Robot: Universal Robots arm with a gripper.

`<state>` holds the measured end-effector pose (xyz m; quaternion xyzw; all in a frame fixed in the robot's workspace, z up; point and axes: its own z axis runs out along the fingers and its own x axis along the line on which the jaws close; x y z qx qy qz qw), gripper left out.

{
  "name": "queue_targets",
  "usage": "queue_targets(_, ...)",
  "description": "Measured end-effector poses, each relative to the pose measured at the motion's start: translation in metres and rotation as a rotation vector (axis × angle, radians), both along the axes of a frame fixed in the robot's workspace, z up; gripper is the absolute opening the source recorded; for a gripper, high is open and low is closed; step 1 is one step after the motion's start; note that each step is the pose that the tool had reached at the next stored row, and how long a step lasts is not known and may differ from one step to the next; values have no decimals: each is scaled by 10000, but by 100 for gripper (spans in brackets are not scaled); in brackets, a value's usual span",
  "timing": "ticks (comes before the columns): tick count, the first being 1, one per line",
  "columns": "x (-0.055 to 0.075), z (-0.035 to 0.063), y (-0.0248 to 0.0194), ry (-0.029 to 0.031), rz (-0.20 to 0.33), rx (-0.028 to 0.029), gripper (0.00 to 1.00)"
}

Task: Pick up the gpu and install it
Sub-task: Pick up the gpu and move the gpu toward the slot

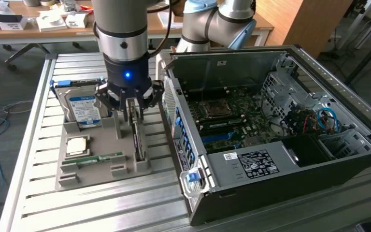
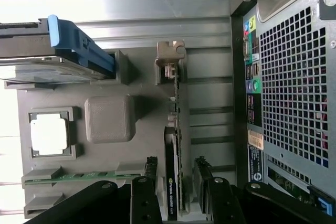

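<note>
The gpu [image 1: 137, 133] is a thin dark card standing on edge in a slot of the grey holder [image 1: 89, 171], next to the open computer case [image 1: 269, 130]. My gripper [image 1: 134, 104] hangs straight over it, lowered around its upper edge. In the wrist view the gpu [image 2: 173, 145] runs edge-on between my two black fingers [image 2: 151, 169], with a gap on each side. My gripper [image 2: 176, 163] is open and holds nothing. The card's metal bracket end [image 2: 170, 59] points away from the fingers.
The holder also carries a silver hard drive with a blue-white label [image 1: 82, 108], a square processor chip [image 1: 77, 145] and a narrow green memory stick [image 1: 102, 158]. The case lies open with its motherboard [image 1: 227, 116] exposed. Everything stands on a slatted metal table [image 1: 37, 203].
</note>
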<state>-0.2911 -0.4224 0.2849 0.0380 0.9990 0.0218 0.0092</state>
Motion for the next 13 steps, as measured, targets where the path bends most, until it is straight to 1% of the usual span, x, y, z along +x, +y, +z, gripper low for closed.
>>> queue_targets(7,0,-14,0,-2,0,2,42)
queue_targets(13,0,-110,-2,7,0,4,42)
